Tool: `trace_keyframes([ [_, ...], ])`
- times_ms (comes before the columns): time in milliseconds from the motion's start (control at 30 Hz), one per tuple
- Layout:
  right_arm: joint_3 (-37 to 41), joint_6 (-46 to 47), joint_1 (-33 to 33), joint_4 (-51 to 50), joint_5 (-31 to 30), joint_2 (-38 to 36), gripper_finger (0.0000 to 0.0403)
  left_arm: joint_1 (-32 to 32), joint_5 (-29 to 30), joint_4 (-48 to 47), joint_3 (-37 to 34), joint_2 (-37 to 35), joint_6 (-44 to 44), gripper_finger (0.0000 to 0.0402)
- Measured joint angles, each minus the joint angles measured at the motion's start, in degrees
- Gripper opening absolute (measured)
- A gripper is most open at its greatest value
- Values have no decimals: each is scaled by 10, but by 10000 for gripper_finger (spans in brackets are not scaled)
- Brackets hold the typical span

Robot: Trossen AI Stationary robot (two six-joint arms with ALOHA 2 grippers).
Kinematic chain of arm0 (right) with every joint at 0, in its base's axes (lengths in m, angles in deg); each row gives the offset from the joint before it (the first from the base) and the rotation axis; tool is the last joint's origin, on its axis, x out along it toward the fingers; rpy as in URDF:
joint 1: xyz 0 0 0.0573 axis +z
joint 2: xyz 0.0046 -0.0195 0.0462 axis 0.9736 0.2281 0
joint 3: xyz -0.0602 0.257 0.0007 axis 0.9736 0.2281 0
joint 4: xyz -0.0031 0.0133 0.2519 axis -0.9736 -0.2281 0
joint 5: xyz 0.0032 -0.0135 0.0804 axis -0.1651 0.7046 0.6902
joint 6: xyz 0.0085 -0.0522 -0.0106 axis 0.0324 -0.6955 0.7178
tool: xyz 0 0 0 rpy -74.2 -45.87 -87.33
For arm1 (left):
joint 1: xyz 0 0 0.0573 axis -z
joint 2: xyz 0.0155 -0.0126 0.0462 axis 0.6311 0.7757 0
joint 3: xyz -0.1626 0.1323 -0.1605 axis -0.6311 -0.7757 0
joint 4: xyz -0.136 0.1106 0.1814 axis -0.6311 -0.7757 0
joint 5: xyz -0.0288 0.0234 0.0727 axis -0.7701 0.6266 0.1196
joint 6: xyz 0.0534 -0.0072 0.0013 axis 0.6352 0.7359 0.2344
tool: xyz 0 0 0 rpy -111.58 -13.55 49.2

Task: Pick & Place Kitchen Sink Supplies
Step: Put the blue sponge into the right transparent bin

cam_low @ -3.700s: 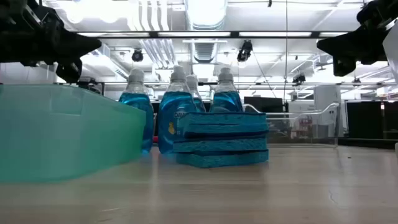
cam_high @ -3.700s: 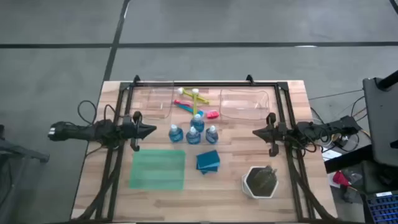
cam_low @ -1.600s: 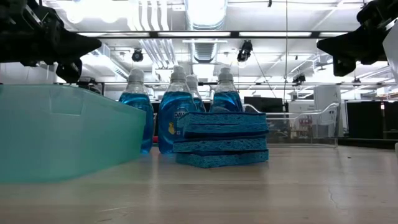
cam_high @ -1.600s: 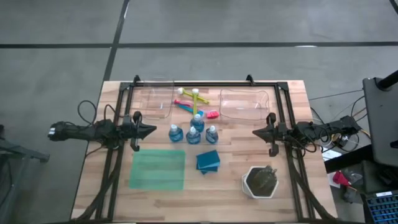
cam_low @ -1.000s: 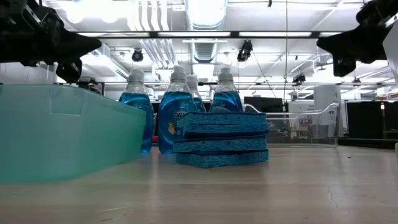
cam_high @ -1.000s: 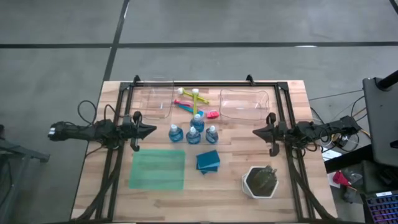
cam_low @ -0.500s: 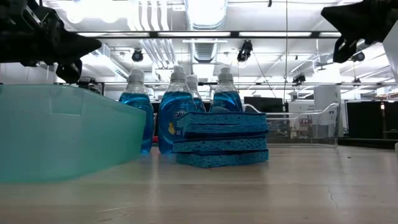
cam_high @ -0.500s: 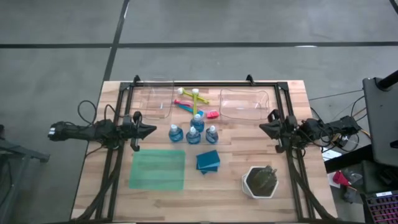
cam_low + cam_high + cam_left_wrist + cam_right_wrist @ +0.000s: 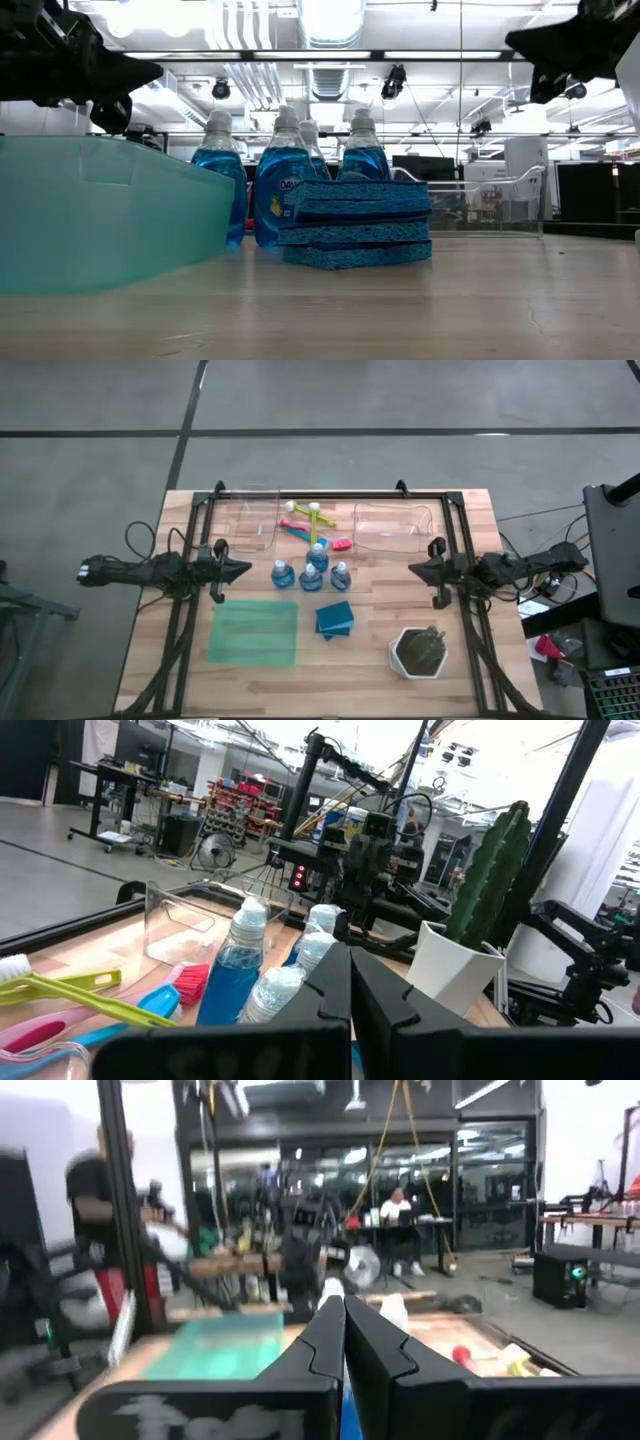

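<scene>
Several small clear bottles of blue liquid with white caps (image 9: pixel 310 572) stand upright in a cluster at the table's middle. Stacked blue sponges (image 9: pixel 335 619) lie just nearer, in front of the bottles (image 9: pixel 285 185) in the low view. Yellow-green, blue and pink brushes (image 9: pixel 312 526) lie flat toward the far edge. My left gripper (image 9: pixel 248 570) hovers shut left of the bottles, pointing at them (image 9: pixel 240 970). My right gripper (image 9: pixel 410 571) hovers shut to their right, raised above the table (image 9: pixel 515 42). Neither touches anything.
A translucent green bin stands near-left of the sponges. A white hexagonal pot with a dark plant (image 9: pixel 420 651) stands near-right. Two clear bins (image 9: pixel 250 520) (image 9: pixel 393 525) sit at the far edge beside the brushes. Black frame rails (image 9: pixel 190 610) run along both sides.
My right gripper rose and drew back toward the table's right edge, tipping slightly, then came back toward the bottles while staying higher than before. It stayed shut. The left arm and all objects kept still.
</scene>
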Motion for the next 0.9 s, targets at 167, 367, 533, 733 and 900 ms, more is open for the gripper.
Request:
trace_keyframes([
  [167, -36, 13, 0, -3, 30, 92, 8, 0, 0, 0, 0, 0, 0, 0],
  [367, -130, -20, 0, -22, 13, 240, 8, 0, 0, 0, 0, 0, 0, 0],
  [533, -222, -26, -2, -74, -16, 361, 8, 0, 0, 0, 0, 0, 0, 0],
  [733, -363, 3, -2, -222, -12, 481, 28, 0, 0, -1, 0, 0, 0, 0],
  [900, -475, 21, -2, -302, 16, 574, 89, 0, 0, -1, 0, 0, 0, 0],
])
